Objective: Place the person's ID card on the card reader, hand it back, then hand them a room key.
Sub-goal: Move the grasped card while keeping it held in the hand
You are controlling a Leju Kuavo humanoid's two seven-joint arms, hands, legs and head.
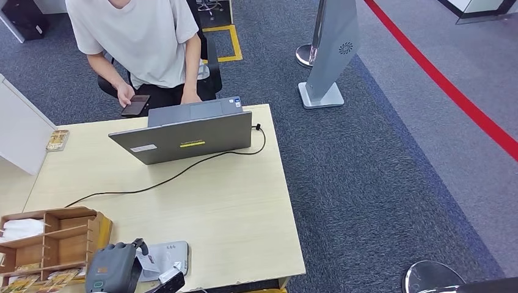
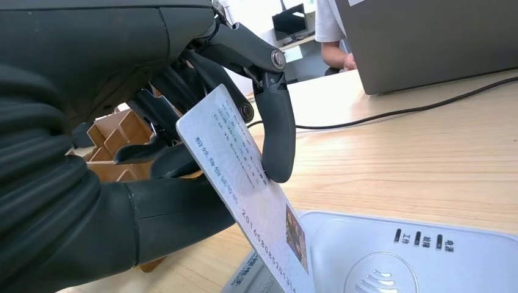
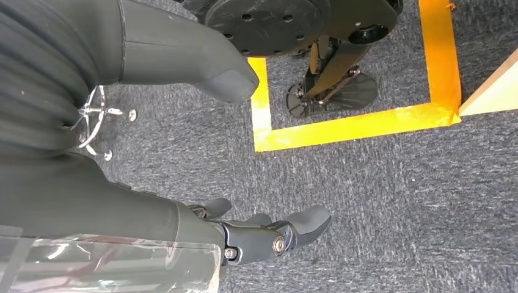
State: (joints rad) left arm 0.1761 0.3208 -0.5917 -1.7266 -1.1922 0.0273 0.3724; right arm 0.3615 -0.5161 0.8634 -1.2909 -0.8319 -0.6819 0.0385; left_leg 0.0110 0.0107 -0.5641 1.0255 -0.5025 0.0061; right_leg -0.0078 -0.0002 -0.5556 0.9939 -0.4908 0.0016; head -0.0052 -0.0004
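1. My left hand (image 2: 183,140) pinches the ID card (image 2: 244,195) between thumb and a dark finger; the card is tilted, its lower edge down at the card reader (image 2: 391,256), though I cannot tell whether it touches.
2. From my head view the card reader (image 1: 174,253) lies on the table (image 1: 232,207) at its near edge, my left hand (image 1: 113,268) just beside it and the wooden organizer (image 1: 55,244) on the hand's other side.
3. My right hand (image 3: 256,235) hangs over carpet, fingers loosely apart, holding nothing.
4. The person (image 1: 143,43) sits beyond the laptop (image 1: 183,137), far across the table from the reader.
5. I judge the task early: the card is not yet lying flat on the reader, and handing it back and giving a room key remain. I see no key.
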